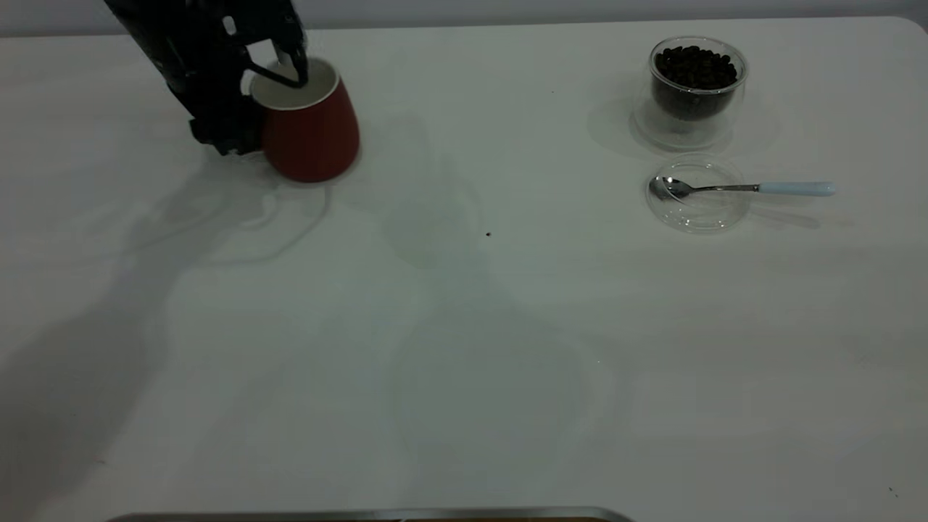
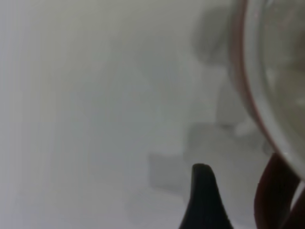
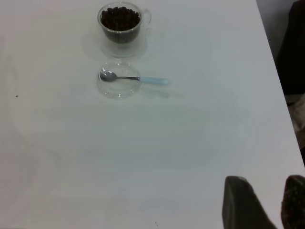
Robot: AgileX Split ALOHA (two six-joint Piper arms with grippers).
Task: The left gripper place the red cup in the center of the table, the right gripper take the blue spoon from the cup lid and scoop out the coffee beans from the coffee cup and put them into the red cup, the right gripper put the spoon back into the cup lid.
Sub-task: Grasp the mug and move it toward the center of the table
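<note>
Scanning for brands or writing, I am finding none I can read on any object. I am looking across the white table (image 1: 464, 348), where the left arm is reaching down at the far left and leaning over the red cup (image 1: 313, 134). The left gripper (image 1: 279, 76) is open around the cup's rim, one finger inside the white interior and the other outside by the handle side; the cup is tilting, well off the table's middle. The right gripper (image 3: 261, 202) is hovering high over the near right part of the table, its fingers parted around nothing. Far right, the coffee cup (image 1: 694, 90) is holding the coffee beans (image 1: 696, 69). Just in front of it, the cup lid (image 1: 697, 194) is cradling the blue spoon (image 1: 747, 188), its handle sticking out past the rim.
</note>
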